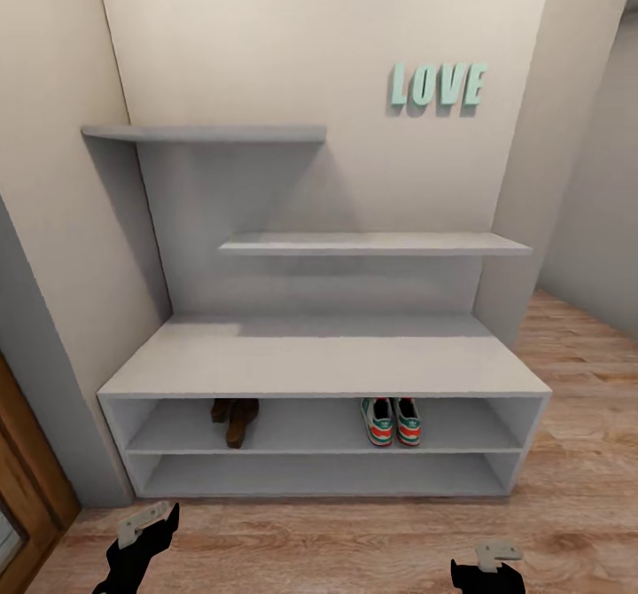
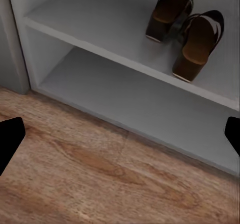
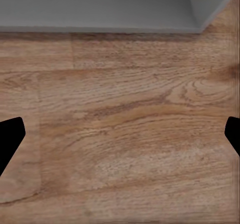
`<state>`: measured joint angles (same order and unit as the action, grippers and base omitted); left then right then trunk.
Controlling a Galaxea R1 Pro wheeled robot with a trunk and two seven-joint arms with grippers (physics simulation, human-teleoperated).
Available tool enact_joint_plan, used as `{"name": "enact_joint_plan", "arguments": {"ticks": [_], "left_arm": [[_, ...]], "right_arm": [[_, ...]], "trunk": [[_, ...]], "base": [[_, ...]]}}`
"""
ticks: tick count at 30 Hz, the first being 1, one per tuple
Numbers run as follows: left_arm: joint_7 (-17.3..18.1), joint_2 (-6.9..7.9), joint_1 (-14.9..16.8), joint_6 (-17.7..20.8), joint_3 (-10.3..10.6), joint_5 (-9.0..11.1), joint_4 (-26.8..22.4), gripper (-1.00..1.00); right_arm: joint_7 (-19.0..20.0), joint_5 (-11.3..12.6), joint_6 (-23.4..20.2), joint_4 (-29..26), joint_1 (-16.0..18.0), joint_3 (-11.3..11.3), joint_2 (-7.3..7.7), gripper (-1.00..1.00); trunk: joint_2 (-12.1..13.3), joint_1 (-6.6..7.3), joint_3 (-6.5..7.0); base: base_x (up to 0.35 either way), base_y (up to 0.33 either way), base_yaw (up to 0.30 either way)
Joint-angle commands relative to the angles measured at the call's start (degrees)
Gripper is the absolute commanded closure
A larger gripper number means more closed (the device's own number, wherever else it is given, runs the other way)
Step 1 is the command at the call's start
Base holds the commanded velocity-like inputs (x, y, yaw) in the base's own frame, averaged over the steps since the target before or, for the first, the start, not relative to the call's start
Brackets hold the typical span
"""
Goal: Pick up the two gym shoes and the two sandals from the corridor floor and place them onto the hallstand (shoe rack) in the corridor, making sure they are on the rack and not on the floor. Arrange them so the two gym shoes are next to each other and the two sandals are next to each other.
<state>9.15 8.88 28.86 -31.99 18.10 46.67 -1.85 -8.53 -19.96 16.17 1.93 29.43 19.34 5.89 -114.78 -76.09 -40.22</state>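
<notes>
light: soft, even, bright | shadows: faint under hallstand (image 1: 323,355) shelves | focus: slightly soft render, no glare

Sandals (image 1: 235,418) half hidden under hallstand (image 1: 323,355) top.

The head view looks forward and down at the whole hallstand (image 1: 323,359). The left wrist view sits low, close to its left end; the right wrist view faces the corridor floor (image 3: 120,134) by its right corner.
</notes>
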Motion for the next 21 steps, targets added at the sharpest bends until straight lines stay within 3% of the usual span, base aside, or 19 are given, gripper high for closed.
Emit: {"name": "enact_joint_plan", "arguments": {"ticks": [1, 10, 21], "left_arm": [[0.0, 0.0, 0.0, 0.0, 0.0, 0.0, 0.0, -1.0], [0.0, 0.0, 0.0, 0.0, 0.0, 0.0, 0.0, -1.0], [0.0, 0.0, 0.0, 0.0, 0.0, 0.0, 0.0, -1.0]], "right_arm": [[0.0, 0.0, 0.0, 0.0, 0.0, 0.0, 0.02, -1.0], [0.0, 0.0, 0.0, 0.0, 0.0, 0.0, 0.01, -1.0], [0.0, 0.0, 0.0, 0.0, 0.0, 0.0, 0.0, -1.0]], "trunk": [[0.4, 0.23, 0.16], [4.0, 2.2, 1.61], [8.4, 4.62, 3.15]], "base": [[0.0, 0.0, -0.231], [0.0, 0.0, -0.207], [0.0, 0.0, -0.055]]}}
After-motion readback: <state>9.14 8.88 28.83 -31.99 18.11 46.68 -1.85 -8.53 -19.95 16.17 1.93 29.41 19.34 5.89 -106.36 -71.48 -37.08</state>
